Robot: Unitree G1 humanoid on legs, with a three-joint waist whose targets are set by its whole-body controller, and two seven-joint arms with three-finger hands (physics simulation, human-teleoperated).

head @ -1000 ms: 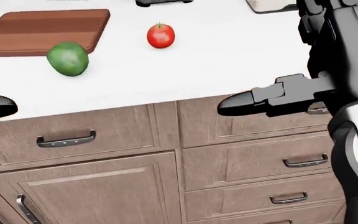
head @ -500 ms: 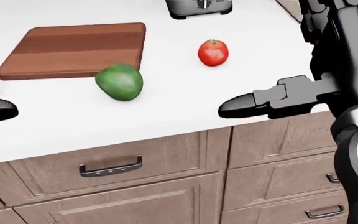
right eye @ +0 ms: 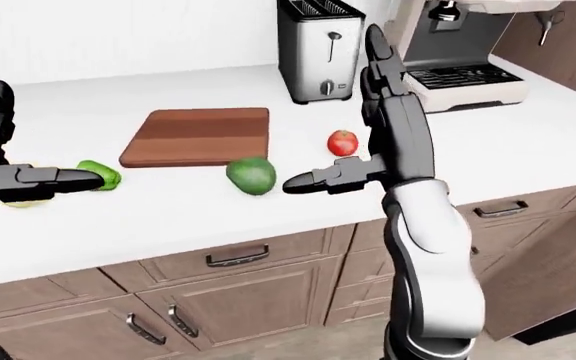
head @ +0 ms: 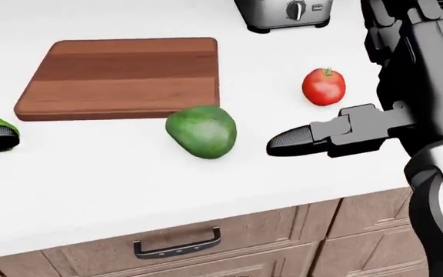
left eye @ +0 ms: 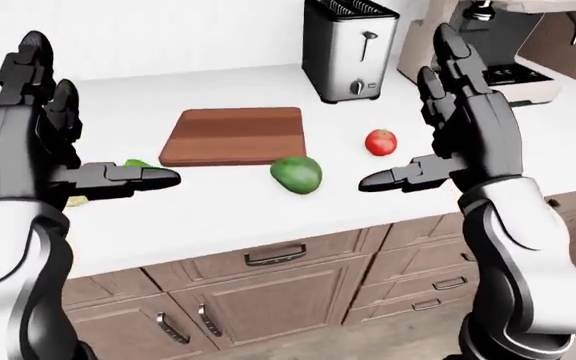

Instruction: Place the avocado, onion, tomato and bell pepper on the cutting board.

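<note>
Brown striped wood makes up the cutting board (head: 121,75), which is lying flat and bare on the white worktop (head: 91,184); everything else is placed from it. The avocado (head: 201,131) is sitting just below the board's lower right corner in the head view, close to its edge but off the wood. The tomato (head: 324,86) is standing to the right of the board, clearly apart from it. The green bell pepper (right eye: 99,173) is resting off the board's lower left corner, partly hidden behind a finger of the left hand. Something pale is peeking out under that hand in the left-eye view, too hidden to name. A toaster (left eye: 347,49) is standing above and right of the board, with a coffee machine (right eye: 458,52) further right.

The left hand (left eye: 43,142) is hovering to the left of the board, fingers spread wide and gripping nothing. The right hand (left eye: 458,127) is hovering to the right of the board, beside the tomato, equally wide open and empty, one finger pointing towards the avocado.
</note>
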